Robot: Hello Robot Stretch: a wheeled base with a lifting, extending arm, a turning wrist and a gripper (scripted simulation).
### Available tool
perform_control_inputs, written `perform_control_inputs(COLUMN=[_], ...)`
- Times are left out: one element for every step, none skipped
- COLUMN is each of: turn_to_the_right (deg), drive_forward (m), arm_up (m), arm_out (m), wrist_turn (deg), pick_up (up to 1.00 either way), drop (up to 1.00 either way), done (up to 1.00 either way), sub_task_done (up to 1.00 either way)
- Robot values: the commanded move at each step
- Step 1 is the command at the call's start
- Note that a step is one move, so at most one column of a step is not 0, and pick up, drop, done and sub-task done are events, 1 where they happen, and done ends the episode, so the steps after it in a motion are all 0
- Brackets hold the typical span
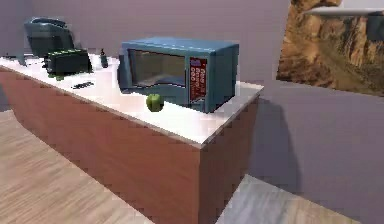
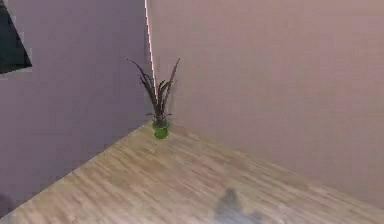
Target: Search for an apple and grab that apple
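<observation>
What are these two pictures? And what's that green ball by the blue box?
A wheeled robot with one arm took both, inside a pretend computer house. Its front camera looks ahead at a long counter holding a blue microwave; the green ball before it is an apple, which the robot is hunting. Farther along sit a toaster and a coffee machine. Its side camera looks toward where the arm reaches: wooden floor and a potted plant in the corner.

walls mauve | floor (image 2: 150, 180) wood planks | counter (image 1: 190, 125) white-topped, brick-red
</observation>
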Motion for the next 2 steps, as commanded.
perform_control_inputs(turn_to_the_right=[-45.0,-45.0], drive_forward=[0.00,0.00], arm_up=[0.00,0.00], arm_out=[0.00,0.00], wrist_turn=[0.0,0.0], pick_up=[0.00,0.00], drop=[0.00,0.00], done=[0.00,0.00], sub_task_done=[0.00,0.00])
